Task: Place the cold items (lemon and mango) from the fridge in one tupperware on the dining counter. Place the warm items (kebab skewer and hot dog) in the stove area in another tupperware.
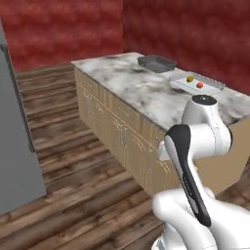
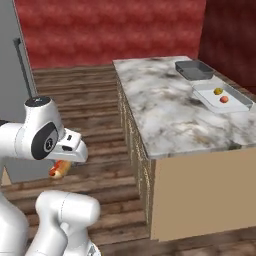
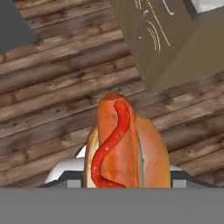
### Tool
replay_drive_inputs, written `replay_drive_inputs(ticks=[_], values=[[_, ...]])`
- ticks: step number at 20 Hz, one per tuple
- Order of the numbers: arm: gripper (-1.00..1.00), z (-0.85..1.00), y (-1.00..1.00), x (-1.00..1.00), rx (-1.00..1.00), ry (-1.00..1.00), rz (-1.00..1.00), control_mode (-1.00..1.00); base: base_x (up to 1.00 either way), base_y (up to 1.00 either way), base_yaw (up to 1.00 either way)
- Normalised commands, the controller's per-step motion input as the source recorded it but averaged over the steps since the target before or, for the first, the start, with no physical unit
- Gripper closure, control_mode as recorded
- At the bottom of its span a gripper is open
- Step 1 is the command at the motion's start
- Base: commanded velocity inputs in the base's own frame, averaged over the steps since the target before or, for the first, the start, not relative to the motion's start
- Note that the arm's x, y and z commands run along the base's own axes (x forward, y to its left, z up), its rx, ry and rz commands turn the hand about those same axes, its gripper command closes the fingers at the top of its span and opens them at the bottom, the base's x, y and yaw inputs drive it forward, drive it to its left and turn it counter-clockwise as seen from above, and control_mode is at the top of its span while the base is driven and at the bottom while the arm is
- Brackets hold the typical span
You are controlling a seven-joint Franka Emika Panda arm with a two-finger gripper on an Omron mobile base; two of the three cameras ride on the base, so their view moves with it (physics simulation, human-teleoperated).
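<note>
Held close under the hand camera, the hot dog [image 3: 124,144] is gripped by the gripper [image 2: 64,162], jaws closed on its bun, long axis running away from the hand. Low beside the robot, it is well short of the dining counter [image 2: 165,120]. Far along that counter, a grey tupperware [image 2: 194,70] is seen beside a white tupperware [image 2: 222,97] holding lemon [image 2: 218,91] and mango [image 2: 224,99]; the counter's cabinet front [image 1: 117,127] lies between.

The marble dining counter [image 2: 165,115] bears a dark grey tupperware [image 2: 194,70] and, just beside it, a white tupperware [image 2: 222,97].
</note>
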Motion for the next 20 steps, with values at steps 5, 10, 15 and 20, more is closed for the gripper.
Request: replay_drive_inputs(ticks=[5,10,15,20], values=[[1.0,0.0,0.0,0.0,0.0,0.0,0.0,1.0,-0.04,-1.0,-0.6],[1.0,0.0,0.0,0.0,0.0,0.0,0.0,1.0,0.24,-1.0,-0.21],[1.0,0.0,0.0,0.0,0.0,0.0,0.0,1.0,0.59,-1.0,-0.04],[1.0,0.0,0.0,0.0,0.0,0.0,0.0,1.0,0.39,-1.0,0.07]])
